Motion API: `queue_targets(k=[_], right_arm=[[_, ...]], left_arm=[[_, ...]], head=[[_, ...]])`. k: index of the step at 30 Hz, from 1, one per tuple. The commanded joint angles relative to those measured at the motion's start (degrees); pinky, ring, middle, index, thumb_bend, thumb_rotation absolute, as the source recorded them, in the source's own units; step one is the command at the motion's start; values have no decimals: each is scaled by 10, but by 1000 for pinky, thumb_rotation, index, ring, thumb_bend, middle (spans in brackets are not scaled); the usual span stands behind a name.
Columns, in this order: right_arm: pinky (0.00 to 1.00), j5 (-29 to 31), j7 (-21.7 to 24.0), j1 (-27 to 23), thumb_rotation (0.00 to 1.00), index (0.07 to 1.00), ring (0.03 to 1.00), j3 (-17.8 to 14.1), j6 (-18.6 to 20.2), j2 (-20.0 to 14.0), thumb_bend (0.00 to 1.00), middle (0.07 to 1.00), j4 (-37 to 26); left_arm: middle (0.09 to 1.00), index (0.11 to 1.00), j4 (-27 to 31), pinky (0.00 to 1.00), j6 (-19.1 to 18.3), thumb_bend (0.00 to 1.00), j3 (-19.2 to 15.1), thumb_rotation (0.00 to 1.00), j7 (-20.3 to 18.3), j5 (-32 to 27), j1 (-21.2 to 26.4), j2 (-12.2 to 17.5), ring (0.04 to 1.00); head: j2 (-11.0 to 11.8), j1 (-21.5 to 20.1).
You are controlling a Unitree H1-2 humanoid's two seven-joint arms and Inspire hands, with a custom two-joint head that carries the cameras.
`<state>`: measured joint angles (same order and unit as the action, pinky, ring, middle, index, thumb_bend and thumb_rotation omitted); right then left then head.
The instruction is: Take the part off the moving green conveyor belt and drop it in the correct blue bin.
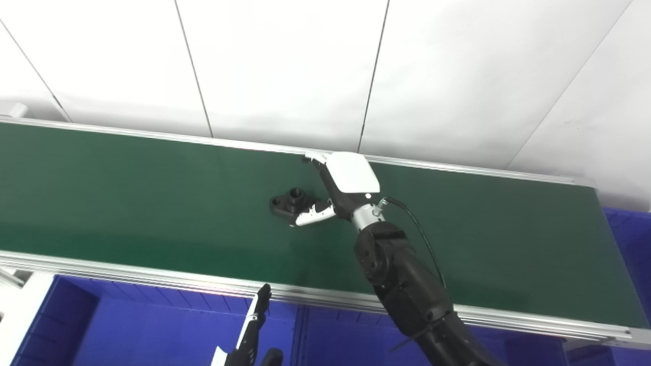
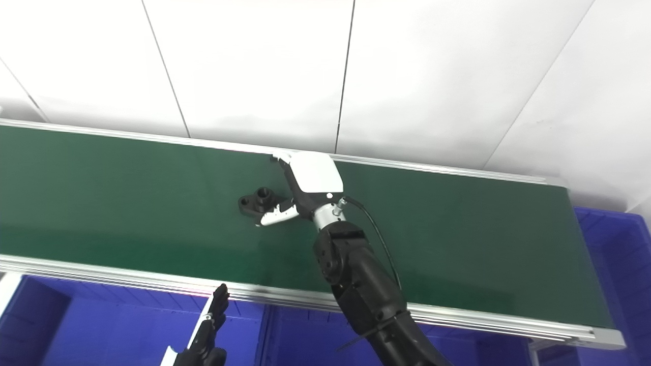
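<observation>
A small black part (image 1: pixel 289 201) with a raised round collar and a flat flange lies on the green conveyor belt (image 1: pixel 127 203), near its middle. My right hand (image 1: pixel 336 189), with a white back, reaches over the belt just right of the part. Its thumb (image 1: pixel 314 217) lies against the part's right side, while its fingers (image 1: pixel 316 158) stretch toward the belt's far rail, apart from the part. That hand is open and holds nothing. My left hand (image 1: pixel 253 328) shows only at the bottom edge, below the belt, fingers straight and holding nothing.
Blue bins sit along the belt's near side: one at the lower left (image 1: pixel 127 325), another beside it (image 1: pixel 335 335). A further blue bin (image 1: pixel 630 239) stands past the belt's right end. Aluminium rails (image 1: pixel 152 277) edge the belt. A white panelled wall rises behind.
</observation>
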<state>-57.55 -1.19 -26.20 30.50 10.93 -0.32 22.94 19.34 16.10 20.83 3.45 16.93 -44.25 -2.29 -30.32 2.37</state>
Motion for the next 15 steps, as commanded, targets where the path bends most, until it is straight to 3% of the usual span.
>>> queue_targets(k=[1,5,6,7,8,10,15], right_arm=[[351,-3,-14,-24,275,712,458,5,7,5,894,582,6],[229,-18,-27,-27,134,647,294,27,-2,-3,782,399,37],[215,-25,-25,-28,131,572,278,37,1,-6,654,381,44],[221,-39,-19,-32,53,523,294,51,11,-9,581,437,52],[224,-49,-13,-35,27,522,305,62,19,-12,552,425,58],[210,-63,-2,-38,5,513,302,79,36,-16,529,413,68],[210,-61,1,-32,0,518,308,84,45,-22,522,405,79]], left_arm=[[1000,1000,10,1000,12,429,20,1000,2,6,-12,-12,1000],[1000,1000,11,1000,8,433,23,1000,3,10,-14,-14,1000],[1000,1000,12,1000,8,437,24,1000,3,11,-15,-15,1000],[1000,1000,11,1000,9,439,24,1000,4,11,-14,-15,1000],[1000,1000,10,1000,11,440,24,1000,5,11,-15,-16,1000],[1000,1000,10,1000,13,432,26,1000,5,10,-16,-17,1000],[1000,1000,9,1000,18,415,27,1000,10,8,-18,-21,976]], head=[[0,0],[-2,4],[-4,4],[-4,4],[-4,4],[-5,5],[-7,5]])
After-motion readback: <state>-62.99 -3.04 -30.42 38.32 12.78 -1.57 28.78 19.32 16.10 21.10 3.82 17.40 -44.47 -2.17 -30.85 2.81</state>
